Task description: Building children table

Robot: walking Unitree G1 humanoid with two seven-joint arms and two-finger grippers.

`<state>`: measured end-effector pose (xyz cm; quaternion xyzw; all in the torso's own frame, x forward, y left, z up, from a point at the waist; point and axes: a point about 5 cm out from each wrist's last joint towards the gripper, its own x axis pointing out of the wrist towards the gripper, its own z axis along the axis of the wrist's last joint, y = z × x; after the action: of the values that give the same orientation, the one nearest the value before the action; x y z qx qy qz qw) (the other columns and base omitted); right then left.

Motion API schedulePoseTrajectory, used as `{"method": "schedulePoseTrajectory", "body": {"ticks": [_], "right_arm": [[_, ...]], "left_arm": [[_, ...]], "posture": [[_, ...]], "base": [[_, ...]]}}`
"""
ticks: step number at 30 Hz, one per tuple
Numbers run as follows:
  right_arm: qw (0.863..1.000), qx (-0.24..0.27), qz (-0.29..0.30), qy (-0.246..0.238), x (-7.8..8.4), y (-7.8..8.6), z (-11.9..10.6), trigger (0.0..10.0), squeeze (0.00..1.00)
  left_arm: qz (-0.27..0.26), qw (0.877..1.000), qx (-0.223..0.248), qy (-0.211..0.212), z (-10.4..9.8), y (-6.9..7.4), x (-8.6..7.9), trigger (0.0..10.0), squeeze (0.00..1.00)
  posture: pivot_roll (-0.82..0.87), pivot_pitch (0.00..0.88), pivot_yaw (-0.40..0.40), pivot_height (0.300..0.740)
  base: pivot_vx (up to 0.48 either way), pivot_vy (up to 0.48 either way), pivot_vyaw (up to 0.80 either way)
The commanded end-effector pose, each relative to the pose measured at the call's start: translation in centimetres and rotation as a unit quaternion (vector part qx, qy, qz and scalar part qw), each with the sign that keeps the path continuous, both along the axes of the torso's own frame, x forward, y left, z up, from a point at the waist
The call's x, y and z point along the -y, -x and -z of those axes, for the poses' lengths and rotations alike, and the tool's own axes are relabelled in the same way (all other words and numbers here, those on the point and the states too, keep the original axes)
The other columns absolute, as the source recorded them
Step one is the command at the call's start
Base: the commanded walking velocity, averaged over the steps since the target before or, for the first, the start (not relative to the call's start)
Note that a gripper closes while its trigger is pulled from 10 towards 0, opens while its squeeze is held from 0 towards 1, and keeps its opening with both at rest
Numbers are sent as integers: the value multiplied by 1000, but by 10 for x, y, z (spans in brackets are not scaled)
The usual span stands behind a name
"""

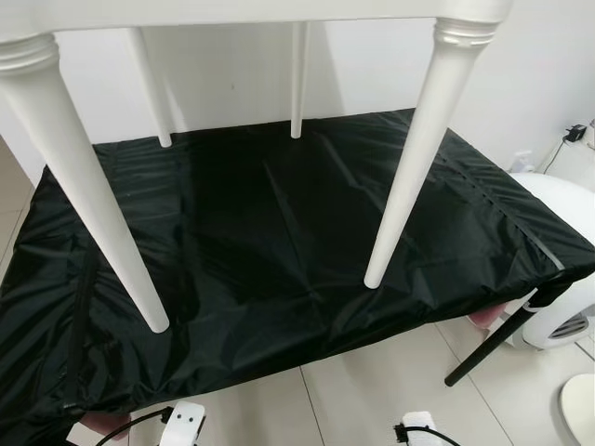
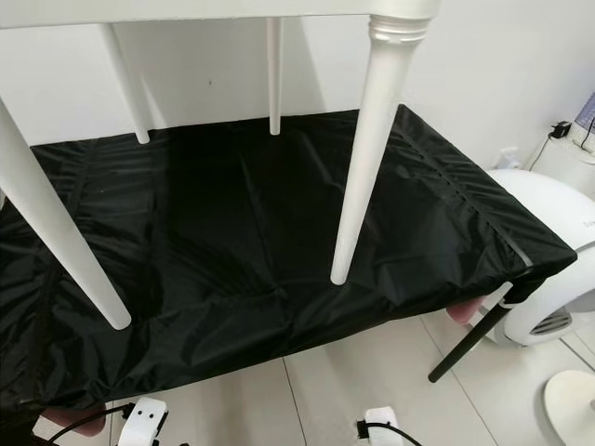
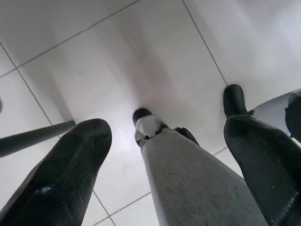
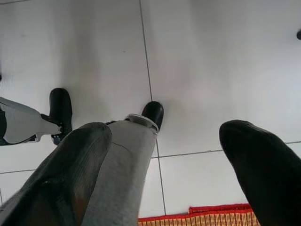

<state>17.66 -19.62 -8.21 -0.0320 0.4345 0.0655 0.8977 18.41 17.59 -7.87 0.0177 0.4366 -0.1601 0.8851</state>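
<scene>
Left gripper (image 3: 164, 169) and right gripper (image 4: 164, 174): fingers spread apart, empty, hanging over floor tiles (image 4: 211, 61), below and well apart from the black-covered work table (image 1: 279, 242). White children's table (image 1: 409, 158): upright on that cover, four legs down. Risk, as judged: near legs close to the cover's front edge, so a nudge or snagged fabric could tip it off.

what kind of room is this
Probably a room in a home: white tiled floor, plain white wall, and a small white table standing on a work surface draped in black cloth. A white appliance sits beside it.
</scene>
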Motion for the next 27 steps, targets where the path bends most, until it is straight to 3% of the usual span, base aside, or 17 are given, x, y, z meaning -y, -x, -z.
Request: {"method": "schedulePoseTrajectory", "body": {"ticks": [1, 7, 14, 18, 27], "right_arm": [[1000, -16, 6, -7, -3, 8, 4, 10000, 0], [1000, -23, 2, 0, -8, 10, 7, 10000, 0], [999, -22, 24, 5, -10, 7, 6, 10000, 0], [1000, -23, 7, 7, -15, 8, 7, 10000, 0], [1000, -25, 0, 11, -15, 9, 7, 10000, 0]], "left_arm": [[-87, 989, 0, -119, 6, 7, -14, 10000, 0], [-92, 989, -8, -119, 7, 8, -11, 10000, 0], [-50, 991, -11, -125, 9, 8, -3, 10000, 0], [-22, 993, 0, -119, 8, 4, 6, 10000, 0], [-35, 994, -1, -107, 7, 2, 6, 10000, 0]], "posture": [[-29, 6, 36, 740], [-37, 0, 55, 740], [-49, 0, 73, 740], [-49, 0, 75, 740], [-53, 0, 62, 740]], "base": [[0, 0, 0], [0, 0, 0], [0, 0, 0], [0, 0, 0], [0, 0, 0]]}}
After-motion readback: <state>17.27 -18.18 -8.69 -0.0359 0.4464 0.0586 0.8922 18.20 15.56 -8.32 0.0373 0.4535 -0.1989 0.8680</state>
